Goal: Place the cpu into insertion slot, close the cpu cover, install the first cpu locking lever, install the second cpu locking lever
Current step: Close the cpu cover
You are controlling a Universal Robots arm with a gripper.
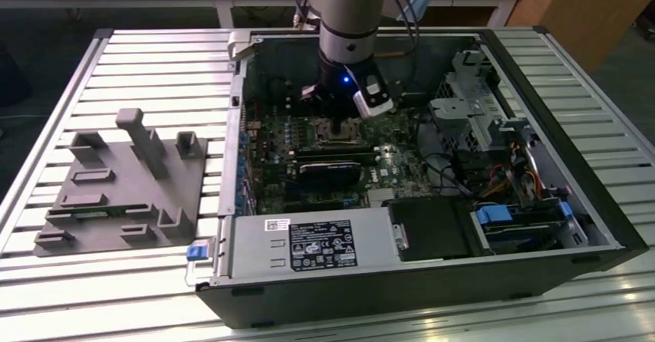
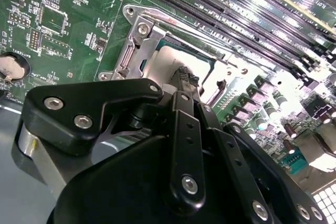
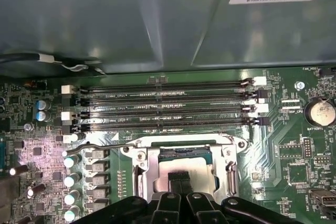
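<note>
The insertion slot [image 3: 138, 167] sits on the green board just below the long memory slots, and also shows in the exterior view [image 1: 340, 133]. The cpu [image 3: 185, 167] lies flat in it, its silver-grey top also visible in the second wrist view [image 2: 160, 59]. The cpu cover [image 3: 229, 165] appears to lie down around the chip, framing it. A thin wire locking lever [image 3: 102, 145] sticks out sideways from the socket's corner. My gripper [image 3: 181, 184] hangs straight over the cpu, shut with nothing between its fingers [image 2: 185, 77], the tips at or just above the chip's top.
The open computer case [image 1: 603, 227] surrounds the board with tall walls. Memory slots [image 3: 168, 106] and a row of capacitors [image 3: 71, 182] flank the socket. A silver-grey power supply box [image 1: 307, 244] is at the case's near side. A grey fixture plate [image 1: 113, 196] lies on the exterior view's left.
</note>
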